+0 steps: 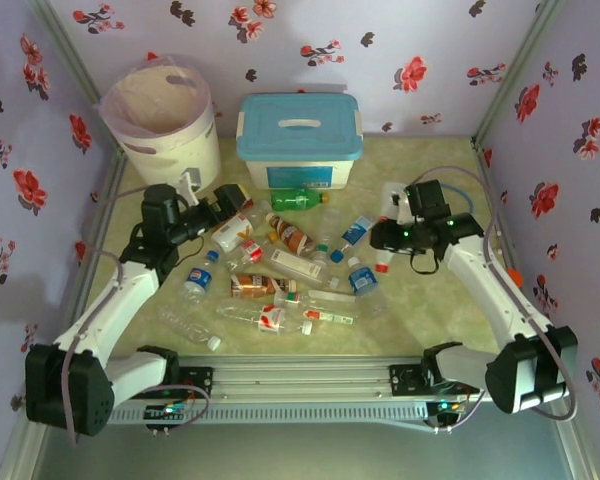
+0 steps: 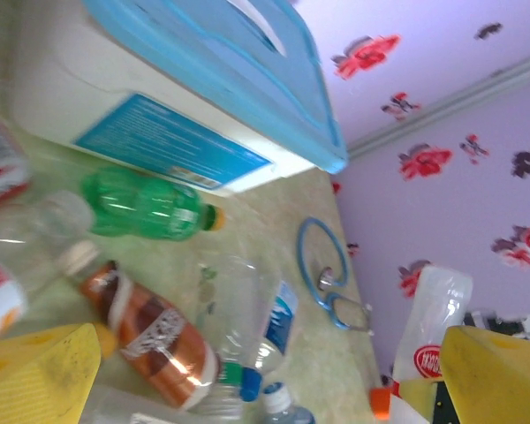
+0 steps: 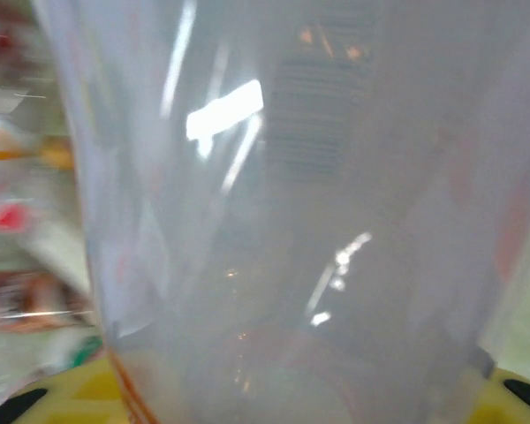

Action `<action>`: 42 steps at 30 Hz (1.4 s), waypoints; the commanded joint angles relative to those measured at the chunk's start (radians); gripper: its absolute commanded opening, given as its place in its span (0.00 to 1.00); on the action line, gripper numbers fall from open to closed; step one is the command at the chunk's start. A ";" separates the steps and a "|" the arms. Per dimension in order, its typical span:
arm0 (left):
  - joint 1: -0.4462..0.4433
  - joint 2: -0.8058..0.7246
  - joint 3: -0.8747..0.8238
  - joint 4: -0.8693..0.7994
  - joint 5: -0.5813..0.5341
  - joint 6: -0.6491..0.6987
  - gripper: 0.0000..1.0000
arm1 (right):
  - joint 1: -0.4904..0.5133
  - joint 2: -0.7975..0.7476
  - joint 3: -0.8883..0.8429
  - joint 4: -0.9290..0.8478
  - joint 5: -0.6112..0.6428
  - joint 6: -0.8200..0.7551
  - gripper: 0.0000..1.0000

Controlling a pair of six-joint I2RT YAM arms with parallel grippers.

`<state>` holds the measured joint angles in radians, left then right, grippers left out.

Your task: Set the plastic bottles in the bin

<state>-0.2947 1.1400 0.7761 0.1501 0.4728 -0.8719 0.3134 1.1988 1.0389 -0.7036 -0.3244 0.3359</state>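
I have the right gripper (image 1: 385, 237) pinching a clear bottle (image 3: 283, 221), and the left gripper (image 1: 230, 203) spread wide.
The yellow pads (image 3: 62, 393) press both sides of that orange-capped bottle, right of the plastic bottles (image 1: 280, 270) scattered mid-table. My left fingers (image 2: 44, 371) gape with nothing between them at the pile's far-left edge, near the bin (image 1: 185, 150), which stands in the far left corner beside the blue-lidded box (image 1: 300, 125).

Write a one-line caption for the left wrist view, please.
Open left gripper near a green bottle and an amber bottle lying by the blue-lidded box.
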 commanded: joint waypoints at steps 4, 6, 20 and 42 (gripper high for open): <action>-0.112 0.170 -0.003 0.374 0.102 -0.202 1.00 | 0.163 0.104 0.036 0.378 -0.409 0.034 0.49; -0.142 0.233 -0.016 0.529 0.124 -0.297 1.00 | 0.196 0.141 0.045 0.435 -0.447 0.018 0.49; -0.248 0.470 -0.008 0.958 0.141 -0.496 1.00 | 0.255 0.327 0.092 0.519 -0.585 0.049 0.50; -0.263 0.443 -0.019 0.872 0.145 -0.400 0.84 | 0.234 0.385 0.095 0.608 -0.589 0.144 0.51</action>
<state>-0.5476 1.5970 0.7486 1.0100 0.5987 -1.3018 0.5358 1.5833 1.1221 -0.1314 -0.8776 0.4622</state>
